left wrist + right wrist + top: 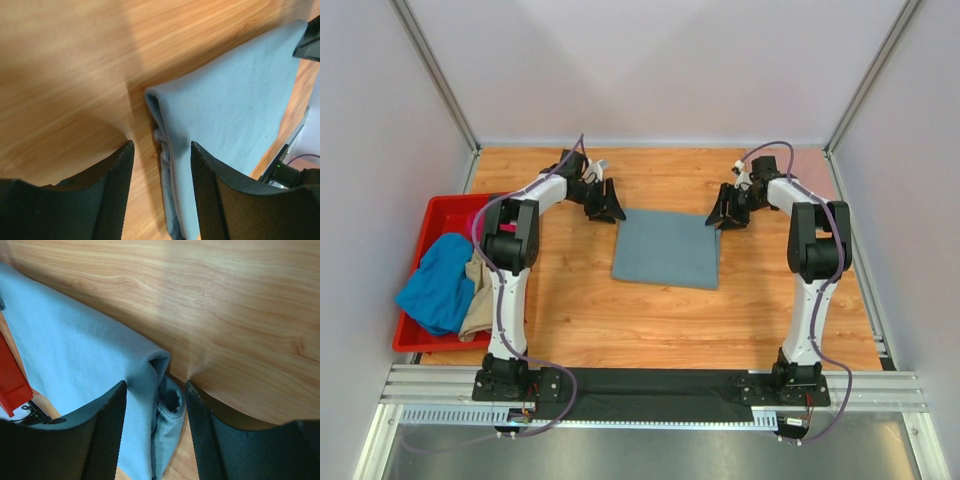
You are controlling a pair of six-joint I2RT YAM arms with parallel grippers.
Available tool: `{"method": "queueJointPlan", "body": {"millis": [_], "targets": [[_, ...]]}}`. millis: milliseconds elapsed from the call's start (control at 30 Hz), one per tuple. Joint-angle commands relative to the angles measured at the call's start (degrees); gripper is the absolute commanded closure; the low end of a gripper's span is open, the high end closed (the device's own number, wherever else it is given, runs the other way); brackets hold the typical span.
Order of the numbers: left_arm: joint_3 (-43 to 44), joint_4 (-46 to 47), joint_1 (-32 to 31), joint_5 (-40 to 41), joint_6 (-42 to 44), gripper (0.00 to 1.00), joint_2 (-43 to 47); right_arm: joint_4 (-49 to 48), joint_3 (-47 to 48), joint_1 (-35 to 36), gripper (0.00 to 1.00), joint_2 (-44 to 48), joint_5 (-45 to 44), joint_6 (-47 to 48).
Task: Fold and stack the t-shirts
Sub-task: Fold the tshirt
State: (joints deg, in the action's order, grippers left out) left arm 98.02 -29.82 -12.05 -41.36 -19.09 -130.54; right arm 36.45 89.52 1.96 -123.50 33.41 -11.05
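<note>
Well to the left of the slate grey-blue t-shirt [665,248], a red bin [440,212] is seen holding the bright blue t-shirt [435,285], the beige t-shirt [480,300] and the magenta t-shirt [484,218] in an unfolded heap; these are judged left to do. The grey-blue one is laid flat as a folded rectangle, and no stack is begun. At its far-left corner the left gripper [605,205] is held parted, the corner lying ungripped between the jaws. At its far-right corner the right gripper [728,212] is likewise parted, with nothing held.

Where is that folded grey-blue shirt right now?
In the top view, the grey-blue shirt lies folded flat mid-table, between the left pincer and right pincer at its far corners, right of the red bin.
</note>
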Motion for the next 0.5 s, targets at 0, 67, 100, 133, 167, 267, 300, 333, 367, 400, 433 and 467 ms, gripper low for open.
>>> {"method": "queueJointPlan", "body": {"millis": [0,67,100,133,167,267,300,333,367,400,433,467], "targets": [[3.14,3.63,-0.25,-3.46,3.45,0.45,-2.17,-3.83,2.07,-0.46,0.47,-2.52,4.99,2.44],[3.76,3.81,-0.25,-3.72,3.36,0.46,-3.4,-4.89,2.42,-0.38,0.48,-3.58,7.27,2.26],[4.54,3.98,-0.25,-3.9,3.27,0.47,-3.75,-5.33,2.42,-0.37,0.48,-4.02,7.63,2.26],[4.81,4.42,-0.25,-4.07,3.1,0.49,-4.45,-5.59,2.33,-0.37,0.48,-4.2,8.07,2.26],[4.9,4.68,-0.25,-4.25,2.92,0.49,-4.72,-5.94,2.33,-0.29,0.49,-4.29,8.42,2.26],[5.69,6.79,-0.25,-6.0,1.87,0.51,-5.78,-6.56,3.12,-0.38,0.54,-4.82,9.3,2.26],[6.39,7.67,-0.25,-6.36,1.34,0.53,-6.3,-6.56,3.38,-0.46,0.55,-4.99,9.57,2.17],[6.83,8.02,-0.25,-6.8,1.16,0.55,-6.57,-6.82,3.56,-0.38,0.56,-5.17,9.92,1.91],[7.53,8.81,-0.25,-8.02,0.9,0.58,-6.83,-7.52,3.74,-0.37,0.59,-5.26,10.62,1.47],[7.89,9.25,-0.25,-8.64,0.46,0.67,-7.01,-7.79,3.82,-0.37,0.62,-5.17,10.71,1.21],[8.15,9.61,-0.25,-8.91,0.2,0.72,-7.1,-8.06,4.0,-0.37,0.65,-5.17,10.8,1.2],[8.76,10.22,-0.34,-9.69,-0.5,0.78,-6.92,-7.97,4.35,-0.29,0.76,-5.08,10.89,1.03]]}}
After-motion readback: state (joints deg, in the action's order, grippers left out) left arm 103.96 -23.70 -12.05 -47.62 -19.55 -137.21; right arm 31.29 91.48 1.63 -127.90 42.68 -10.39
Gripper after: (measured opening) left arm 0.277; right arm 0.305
